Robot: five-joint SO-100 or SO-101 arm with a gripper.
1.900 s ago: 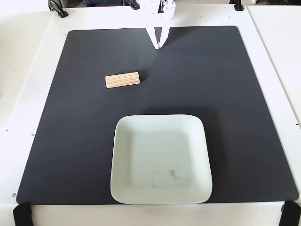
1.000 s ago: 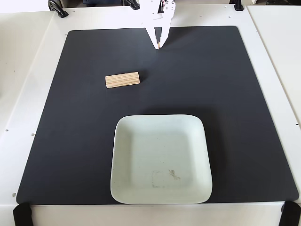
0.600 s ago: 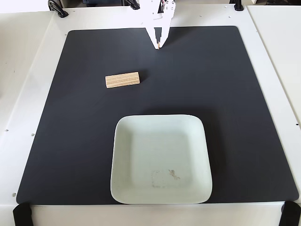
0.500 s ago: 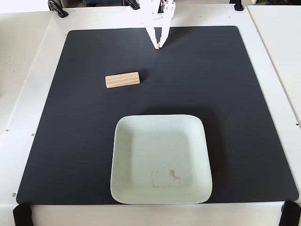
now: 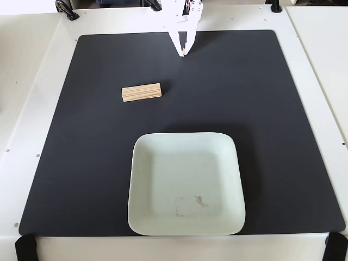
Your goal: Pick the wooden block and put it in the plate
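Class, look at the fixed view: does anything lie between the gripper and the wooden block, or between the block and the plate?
Nothing visible does. Only bare black mat lies between the gripper and the wooden block, and between the block and the plate, which holds nothing.

No readable text, labels, brands or numbers anywhere, faint rectangular mark inside plate [image 5: 142,163] illegible

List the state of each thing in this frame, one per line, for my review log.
wooden block: lying flat on the black mat, up and to the left of the plate, untouched.
plate: sitting upright on the mat, empty apart from a faint mark and smudge inside.
gripper: at the mat's far edge, fingers together and pointing down, holding nothing.
black mat: flat on the white table.
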